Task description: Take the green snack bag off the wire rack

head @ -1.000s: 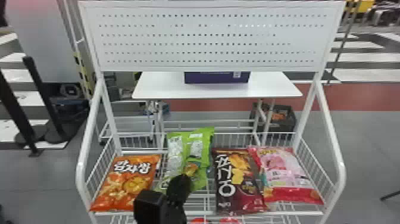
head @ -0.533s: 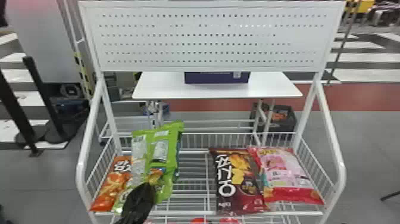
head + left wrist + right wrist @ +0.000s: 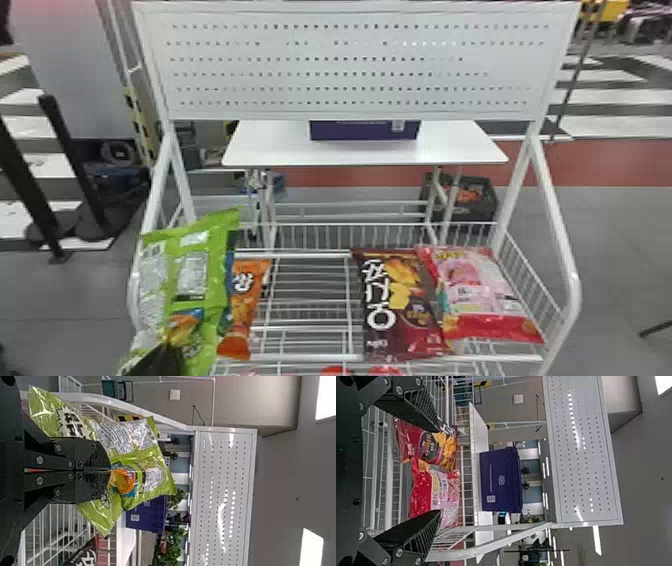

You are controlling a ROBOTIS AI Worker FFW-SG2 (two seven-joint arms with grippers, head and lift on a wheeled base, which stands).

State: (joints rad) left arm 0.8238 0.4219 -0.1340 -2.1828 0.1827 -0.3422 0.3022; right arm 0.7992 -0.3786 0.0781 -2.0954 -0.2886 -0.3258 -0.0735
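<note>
At the left side of the wire rack, the green snack bag is upright in the clasp of the left gripper, overlapping the side rail in the head view. That view's bottom edge cuts off the bag's lower end and most of the gripper. Seen from the left wrist, the left gripper has its fingers pinched together on the bag's wrapper, hiding part of its face. The bag covers much of the orange snack bag on the rack behind it; whether the two touch is impossible to tell.

Farther right on the rack lie a dark maroon snack bag and a pink-and-red snack bag, side by side. In the right wrist view, the right gripper is released, its fingers spread wide, one of them covering part of the maroon bag.

Red items at the head view's bottom edge are cut off and hard to identify. Behind the rack, a perforated panel hides the top of a purple box on a white table; the reddish contents of a dark crate are unclear.
</note>
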